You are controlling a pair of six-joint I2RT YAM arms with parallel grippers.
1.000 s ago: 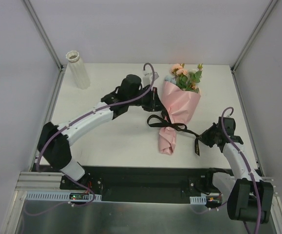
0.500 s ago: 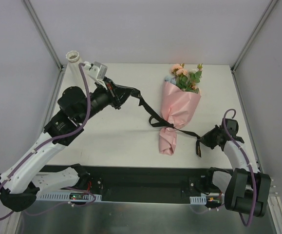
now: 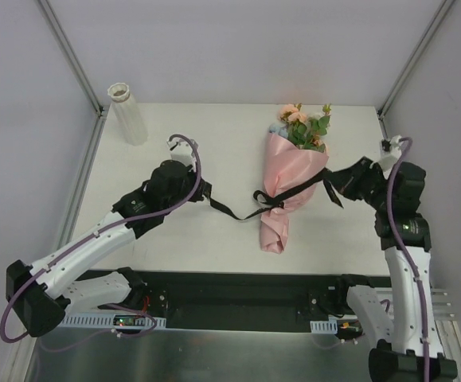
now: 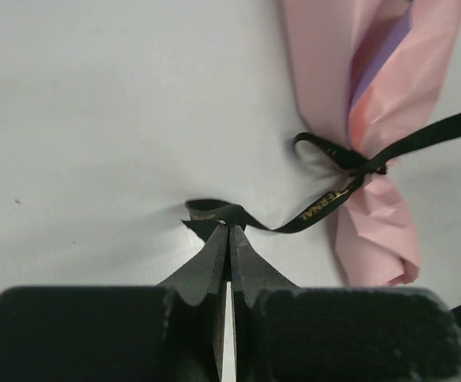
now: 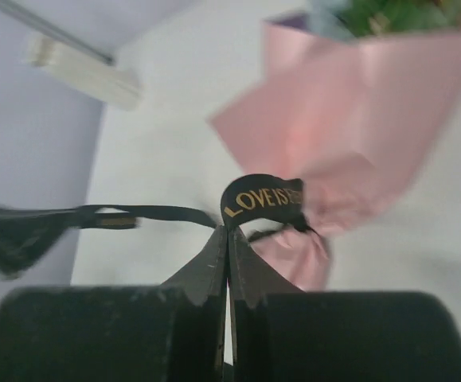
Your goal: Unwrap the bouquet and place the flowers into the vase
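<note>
Both claws are closed tight: left gripper (image 4: pixel 228 228) and right gripper (image 5: pixel 228 232) are pinching black ribbon (image 4: pixel 326 208) ends. bouquet (image 3: pixel 292 171) is lying mid-table, vase (image 3: pixel 126 113) back-left. Risk: uneven pull cinching knot (image 4: pixel 359 165), dragging bouquet.

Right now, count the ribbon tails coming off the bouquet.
2: the left tail runs to the shut left gripper, the right tail to the shut right gripper. The bouquet may hide others.

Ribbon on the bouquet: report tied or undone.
Tied: the ribbon is knotted around the bouquet, one bow loop beside the knot.
</note>
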